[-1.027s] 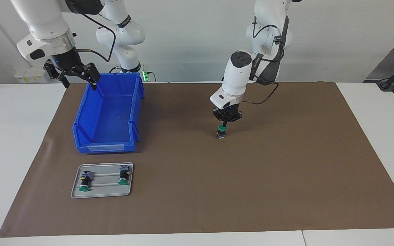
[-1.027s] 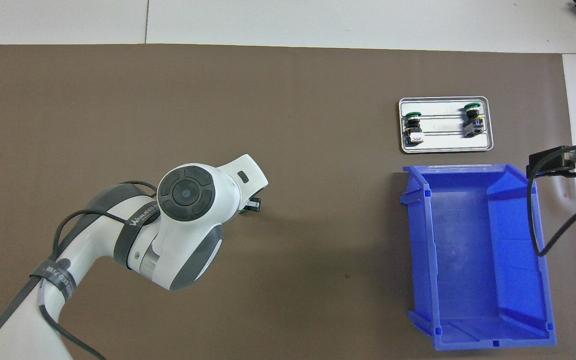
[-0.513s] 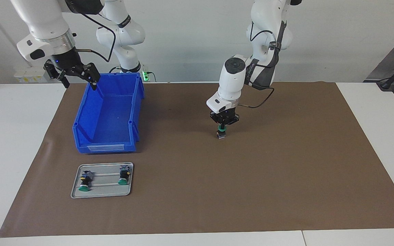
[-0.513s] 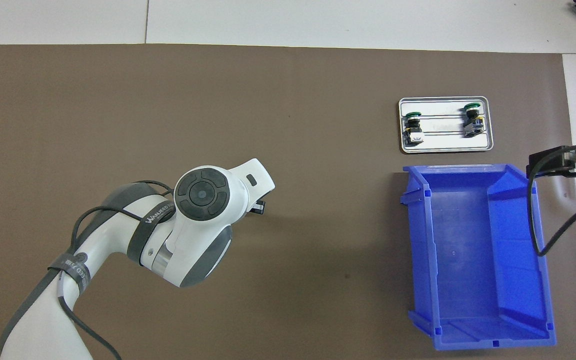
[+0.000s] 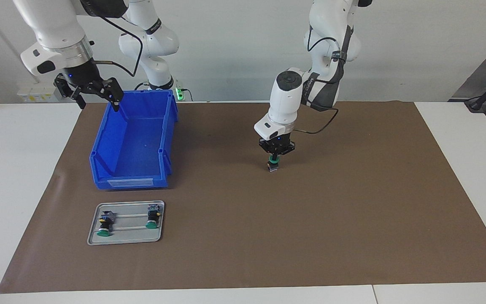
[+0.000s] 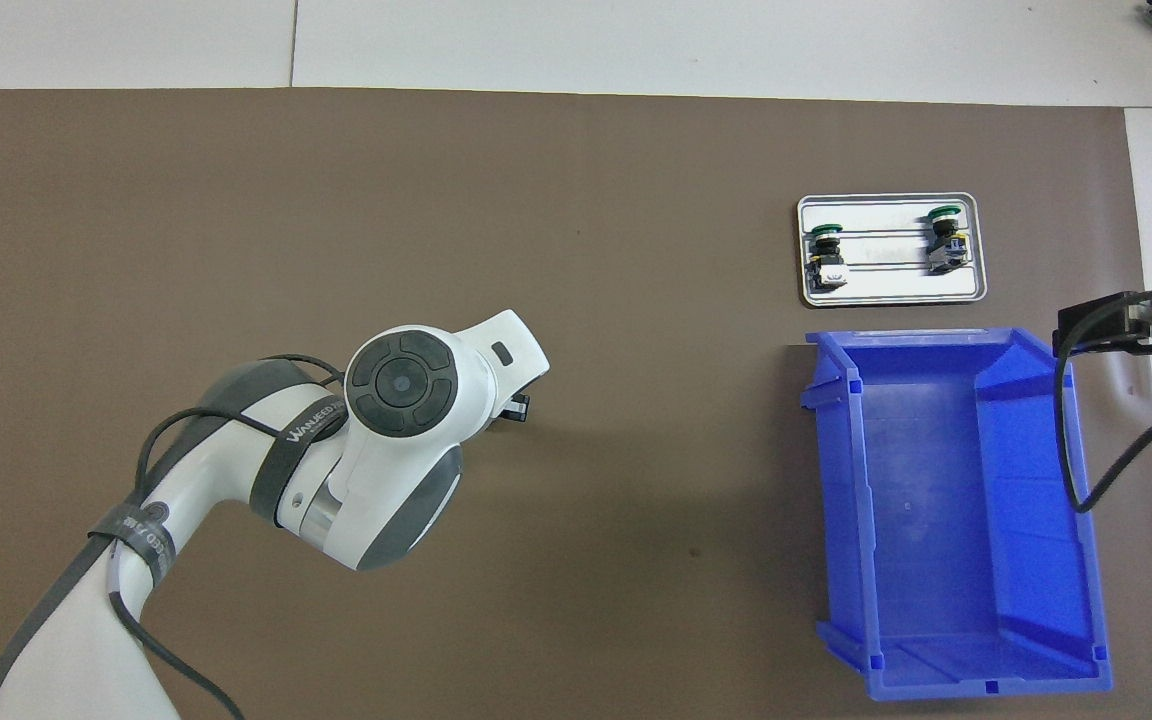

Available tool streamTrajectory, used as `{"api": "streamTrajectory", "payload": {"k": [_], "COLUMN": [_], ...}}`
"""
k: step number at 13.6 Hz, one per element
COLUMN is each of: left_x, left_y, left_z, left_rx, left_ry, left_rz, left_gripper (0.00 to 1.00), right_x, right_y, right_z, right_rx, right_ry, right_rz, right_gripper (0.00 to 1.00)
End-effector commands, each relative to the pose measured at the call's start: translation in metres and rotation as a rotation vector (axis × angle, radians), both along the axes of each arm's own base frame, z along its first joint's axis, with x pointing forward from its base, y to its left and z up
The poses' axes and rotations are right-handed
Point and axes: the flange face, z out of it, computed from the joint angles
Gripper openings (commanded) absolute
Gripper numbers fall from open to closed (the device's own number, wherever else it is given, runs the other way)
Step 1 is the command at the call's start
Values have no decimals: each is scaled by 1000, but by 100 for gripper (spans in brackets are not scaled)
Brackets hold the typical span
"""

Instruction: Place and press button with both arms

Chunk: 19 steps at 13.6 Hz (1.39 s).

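Observation:
My left gripper is over the middle of the brown mat, pointing straight down and shut on the green cap of a button. The button hangs upright, its grey base at or just above the mat; I cannot tell whether it touches. In the overhead view the left wrist hides the gripper, and only the button's base shows. My right gripper is open and empty, raised over the rim of the blue bin at the end away from the robots. The right arm waits.
The blue bin holds nothing. A small metal tray, also seen in the overhead view, lies farther from the robots than the bin. It holds two more green-capped buttons lying on their sides.
My left arm has shifted slightly toward the right arm's end of the table, and the held button has gone from tilted to upright. The right arm has not moved.

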Motion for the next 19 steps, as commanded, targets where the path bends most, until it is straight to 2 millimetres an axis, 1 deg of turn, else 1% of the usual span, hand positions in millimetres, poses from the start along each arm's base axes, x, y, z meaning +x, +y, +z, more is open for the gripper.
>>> {"api": "streamTrajectory", "payload": {"k": [1,2,4,5,6,7,8,9,11,12,15,16,18,19], "left_x": [9,15,19,24,27,32,35,37,38,42,49,48,52,56], "left_y": [28,49,75,95,112,132,156,176,206,224,262,273,279,290], "left_z": [44,59,78,85,92,101,111,120,148,164,222,241,269,279], "left_rx": [-1,3,14,18,23,26,29,28,30,34,-10,-23,-18,-14], "left_ry": [-37,-39,-34,-35,-39,-49,-48,-43,-42,-28,-2,2,27,57], "left_rz": [60,90,84,85,52,8,-8,1,36,66,33,31,13,27], "left_gripper": [0,0,0,24,77,92,100,100,100,100,100,100,100,100], "right_x": [-6,-6,-6,-6,-6,-6,-6,-6,-6,-6,-6,-6,-6,-6], "right_y": [-1,-2,-1,-2,-1,-2,-2,-1,-2,-2,-1,-2,-1,-1], "right_z": [2,2,2,3,2,3,2,2,2,2,2,2,2,2], "right_rx": [16,17,17,17,17,17,16,17,16,16,16,17,17,17], "right_ry": [5,5,5,3,5,3,5,5,5,5,5,5,5,5], "right_rz": [21,19,19,19,21,19,19,19,19,19,19,19,21,21], "right_gripper": [100,100,100,100,100,100,100,100,100,100,100,100,100,100]}}
